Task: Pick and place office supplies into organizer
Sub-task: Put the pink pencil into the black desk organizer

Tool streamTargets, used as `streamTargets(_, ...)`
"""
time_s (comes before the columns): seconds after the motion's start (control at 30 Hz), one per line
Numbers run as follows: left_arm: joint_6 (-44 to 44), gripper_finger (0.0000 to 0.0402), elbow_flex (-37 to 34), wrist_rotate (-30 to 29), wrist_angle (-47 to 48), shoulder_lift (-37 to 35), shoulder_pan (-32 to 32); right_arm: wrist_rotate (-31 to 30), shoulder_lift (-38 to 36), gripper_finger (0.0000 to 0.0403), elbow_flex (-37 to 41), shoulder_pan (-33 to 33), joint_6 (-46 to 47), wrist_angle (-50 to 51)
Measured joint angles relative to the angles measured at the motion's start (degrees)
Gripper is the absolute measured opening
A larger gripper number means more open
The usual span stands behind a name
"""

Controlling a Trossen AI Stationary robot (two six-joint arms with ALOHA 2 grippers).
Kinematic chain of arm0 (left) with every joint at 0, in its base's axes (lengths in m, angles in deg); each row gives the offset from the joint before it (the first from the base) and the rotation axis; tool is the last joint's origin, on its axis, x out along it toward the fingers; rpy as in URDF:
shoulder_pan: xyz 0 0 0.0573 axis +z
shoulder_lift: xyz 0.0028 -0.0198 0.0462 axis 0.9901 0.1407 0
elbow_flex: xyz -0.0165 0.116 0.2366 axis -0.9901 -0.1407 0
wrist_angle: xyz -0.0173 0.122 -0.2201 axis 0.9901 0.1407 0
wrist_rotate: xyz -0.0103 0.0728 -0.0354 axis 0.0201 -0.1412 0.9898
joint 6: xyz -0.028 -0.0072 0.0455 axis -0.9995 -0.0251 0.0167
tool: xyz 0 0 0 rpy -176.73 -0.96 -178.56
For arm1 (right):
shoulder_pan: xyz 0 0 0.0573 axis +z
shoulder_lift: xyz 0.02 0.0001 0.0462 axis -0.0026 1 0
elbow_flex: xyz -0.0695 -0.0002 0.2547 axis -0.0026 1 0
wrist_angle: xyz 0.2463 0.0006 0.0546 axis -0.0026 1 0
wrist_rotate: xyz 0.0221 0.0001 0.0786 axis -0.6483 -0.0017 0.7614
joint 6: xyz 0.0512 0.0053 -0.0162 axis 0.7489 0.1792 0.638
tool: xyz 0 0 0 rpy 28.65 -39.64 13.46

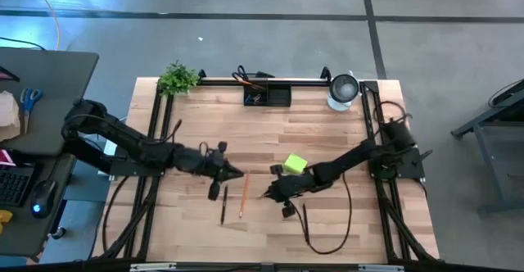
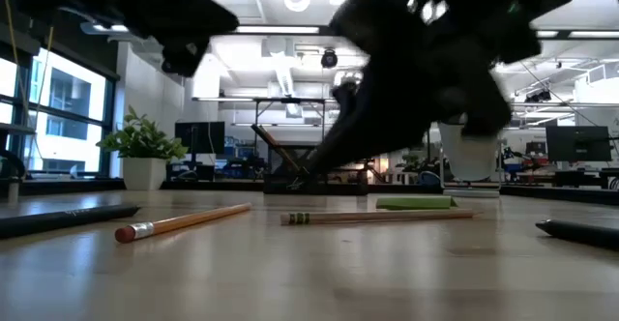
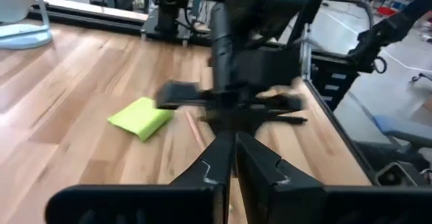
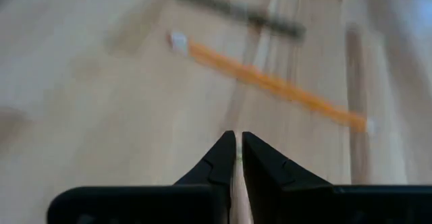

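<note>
Left hand (image 1: 238,173): narrow, apparently empty | right hand (image 1: 266,195): narrow, apparently empty | orange pencil (image 1: 243,196): on tabletop (image 1: 327,141) | organizer (image 1: 268,96): far edge | Risk: tip-only pinch drops pencil.

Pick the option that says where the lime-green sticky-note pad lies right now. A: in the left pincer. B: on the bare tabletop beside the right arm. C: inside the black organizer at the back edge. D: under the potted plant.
B: the lime-green sticky-note pad lies flat on the wooden table right beside the right arm, well short of the organizer at the back edge.
</note>
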Motion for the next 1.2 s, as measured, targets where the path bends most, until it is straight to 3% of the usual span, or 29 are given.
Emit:
streamTargets(0.17, 0.4, 0.0006, -1.0, -9.1, -0.4, 0.2, -6.4, 2.9, 6.5, 0.0019, -3.1, -1.6, 0.6, -1.2)
streamTargets(0.37, -0.4, 0.0013, -1.1, -16.2, -1.5, 0.3, -8.1, 7.5, 8.2, 0.0019, -2.7, -3.3, 2.2, -5.7)
streamTargets(0.6, 0.2, 0.0028, -1.0, -16.9, -8.1, 4.1, -8.0, 8.5, 7.1, 0.0012, -2.6, -2.8, 1.9, -4.8)
streamTargets(0.77, -1.8, 0.003, -1.0, -16.5, -8.0, 4.9, -8.0, 8.3, 0.1, 0.0004, -2.6, -2.9, 0.7, -2.3)
streamTargets(0.93, -4.1, 0.0029, -1.0, -12.3, -6.5, 4.9, -8.0, 7.6, -6.0, 0.0001, -2.6, -2.9, -1.0, 4.7)
streamTargets(1.07, -2.9, 0.0029, -1.0, -12.3, -6.3, 5.0, -8.2, 5.8, -5.9, 0.0002, -2.5, -3.7, -0.2, 7.6)
streamTargets(1.2, -2.0, 0.0029, -1.0, -13.4, -6.9, 5.7, -8.3, 6.0, -3.6, 0.0001, -1.9, -3.6, 0.7, 1.8)
